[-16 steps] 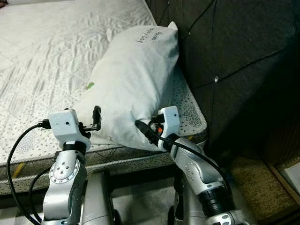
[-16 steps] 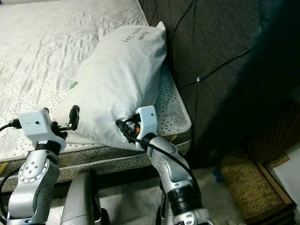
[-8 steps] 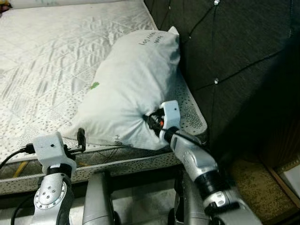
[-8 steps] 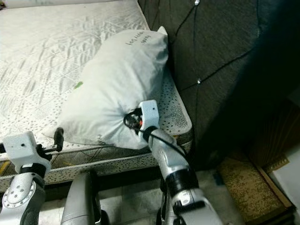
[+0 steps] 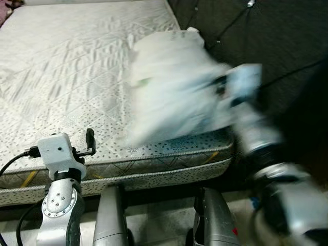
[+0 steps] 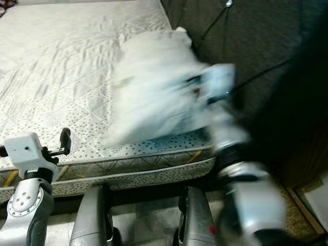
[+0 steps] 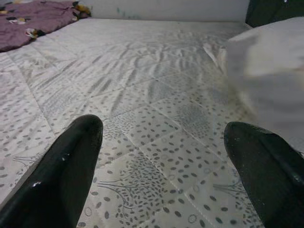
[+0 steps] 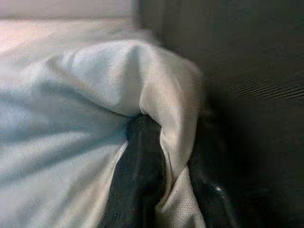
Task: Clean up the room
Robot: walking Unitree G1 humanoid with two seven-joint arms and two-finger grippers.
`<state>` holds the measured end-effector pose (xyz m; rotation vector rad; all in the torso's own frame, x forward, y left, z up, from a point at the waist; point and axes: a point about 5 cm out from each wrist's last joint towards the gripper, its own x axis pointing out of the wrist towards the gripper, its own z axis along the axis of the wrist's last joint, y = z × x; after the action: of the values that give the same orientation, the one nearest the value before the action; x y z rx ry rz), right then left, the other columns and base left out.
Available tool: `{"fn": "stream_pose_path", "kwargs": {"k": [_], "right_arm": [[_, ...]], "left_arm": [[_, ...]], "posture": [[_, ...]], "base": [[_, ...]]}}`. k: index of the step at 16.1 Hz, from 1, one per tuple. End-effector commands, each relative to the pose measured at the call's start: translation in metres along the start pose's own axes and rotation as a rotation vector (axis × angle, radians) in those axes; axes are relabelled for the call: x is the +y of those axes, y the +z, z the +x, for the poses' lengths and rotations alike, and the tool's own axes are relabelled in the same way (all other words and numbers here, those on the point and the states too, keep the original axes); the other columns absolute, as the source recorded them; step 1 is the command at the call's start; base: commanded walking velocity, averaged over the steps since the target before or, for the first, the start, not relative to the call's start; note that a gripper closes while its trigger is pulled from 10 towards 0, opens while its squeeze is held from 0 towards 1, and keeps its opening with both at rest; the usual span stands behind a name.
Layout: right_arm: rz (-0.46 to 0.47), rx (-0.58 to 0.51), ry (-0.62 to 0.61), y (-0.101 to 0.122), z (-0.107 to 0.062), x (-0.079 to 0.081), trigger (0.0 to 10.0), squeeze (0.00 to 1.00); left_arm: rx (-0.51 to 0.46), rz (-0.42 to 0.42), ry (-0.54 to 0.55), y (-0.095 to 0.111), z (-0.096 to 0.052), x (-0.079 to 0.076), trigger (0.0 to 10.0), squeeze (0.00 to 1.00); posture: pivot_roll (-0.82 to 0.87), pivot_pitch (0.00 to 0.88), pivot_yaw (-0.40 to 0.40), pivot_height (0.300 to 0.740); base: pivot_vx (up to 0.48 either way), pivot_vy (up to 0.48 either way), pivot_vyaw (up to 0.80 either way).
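Note:
A white pillow (image 5: pixel 169 87) is at the head of the bed, blurred by motion, beside the dark headboard (image 5: pixel 292 36). My right gripper (image 5: pixel 224 88) is at the pillow's headboard-side end, also blurred. In the right wrist view it (image 8: pixel 168 161) is shut on a pinched fold of the pillow (image 8: pixel 71 114), with black fingers (image 8: pixel 140 180) on either side of the fabric. My left gripper (image 5: pixel 90 142) hovers at the mattress's near edge, apart from the pillow. In the left wrist view it (image 7: pixel 164 128) stands open above the mattress, with the pillow (image 7: pixel 266 71) off to one side.
The quilted white mattress (image 5: pixel 61 61) stretches away to the left. A purple blanket (image 7: pixel 28 23) lies at its far corner. The padded headboard wall runs along the right. My silver legs (image 5: pixel 113 220) stand against the bed's front edge.
My right arm has swung up and to the right, taking the pillow with it toward the headboard. The left gripper stays low at the mattress edge, off the pillow.

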<state>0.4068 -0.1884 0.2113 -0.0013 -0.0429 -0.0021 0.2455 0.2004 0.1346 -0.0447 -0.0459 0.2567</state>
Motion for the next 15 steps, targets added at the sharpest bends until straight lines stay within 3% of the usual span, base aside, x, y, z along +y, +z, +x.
{"fn": "stream_pose_path", "kwargs": {"k": [1,2,3,4,6,9,10,11,15], "right_arm": [[-0.025,-0.104,-0.044,0.025,0.003,-0.013,0.0,0.00],[-0.054,-0.104,-0.096,0.027,0.001,-0.033,0.0,0.00],[-0.061,-0.105,-0.114,0.027,0.000,-0.040,0.0,0.00],[-0.082,-0.114,-0.141,0.024,-0.004,-0.056,0.0,0.00],[-0.122,-0.095,-0.110,0.002,-0.014,-0.063,0.0,0.00],[-0.084,-0.048,-0.051,-0.048,-0.046,-0.056,0.0,0.00],[-0.074,-0.047,-0.037,-0.055,-0.053,-0.051,0.0,0.00],[-0.043,-0.039,-0.002,-0.072,-0.073,-0.035,0.0,0.00],[0.028,-0.029,0.006,-0.086,-0.107,-0.017,0.0,0.00]], "left_arm": [[0.016,-0.008,0.018,-0.001,-0.001,0.000,10.0,0.00],[0.014,-0.002,0.005,0.000,-0.001,-0.002,10.0,0.00],[0.013,0.002,0.002,0.000,-0.001,-0.003,10.0,0.00],[0.013,0.006,0.005,-0.001,-0.002,-0.002,10.0,0.00],[0.009,0.008,0.009,0.000,-0.001,0.000,10.0,0.00],[0.016,0.012,0.015,-0.001,-0.002,0.002,10.0,0.00],[0.020,0.014,0.011,-0.002,-0.002,0.001,10.0,0.00],[0.025,0.018,0.000,-0.003,-0.002,0.000,10.0,0.00],[0.019,0.029,-0.004,0.000,0.001,0.003,10.0,0.00]], "posture": [[0.10,0.093,0.007,0.528],[0.10,0.095,0.008,0.528],[0.10,0.097,0.009,0.528],[0.09,0.101,0.006,0.528],[0.09,0.107,-0.002,0.528],[0.07,0.113,0.002,0.528],[0.07,0.113,0.005,0.528],[0.07,0.113,0.013,0.528],[0.07,0.116,0.015,0.528]], "base": [[0.000,0.000,0.00],[0.000,0.000,0.00],[0.000,0.000,0.00],[0.000,0.000,0.00],[0.000,0.000,0.00],[0.000,0.000,0.00],[0.000,0.000,0.00],[0.000,0.000,0.00],[0.000,0.000,0.00]]}}
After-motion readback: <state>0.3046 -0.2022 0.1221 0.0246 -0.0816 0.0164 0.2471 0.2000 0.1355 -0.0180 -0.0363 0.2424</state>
